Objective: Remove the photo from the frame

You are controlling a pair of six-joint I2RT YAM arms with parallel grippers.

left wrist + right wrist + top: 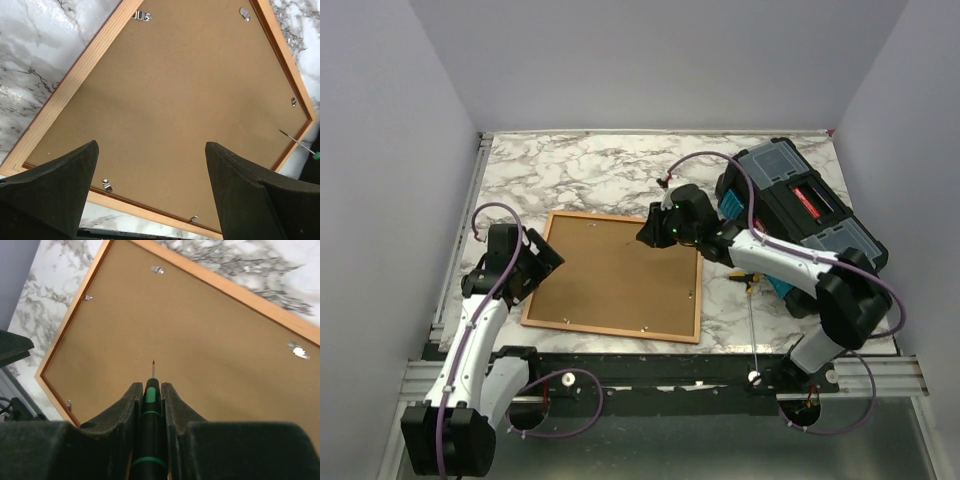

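Observation:
The frame (610, 331) lies face down on the marble table, its brown backing board (615, 272) up; the photo is hidden beneath it. Small metal tabs (105, 185) along the rim hold the board. My left gripper (542, 262) hovers open above the frame's left edge, and in the left wrist view the left gripper (151, 145) has nothing between its fingers. My right gripper (650, 232) is over the frame's far side. In the right wrist view it (150, 386) is shut on a black-and-green screwdriver (150, 405), tip well above the board.
A black toolbox (800, 215) with blue trim stands at the right, close behind my right arm. A small yellow-and-black tool (748, 280) lies between toolbox and frame. Grey walls close in the table on three sides.

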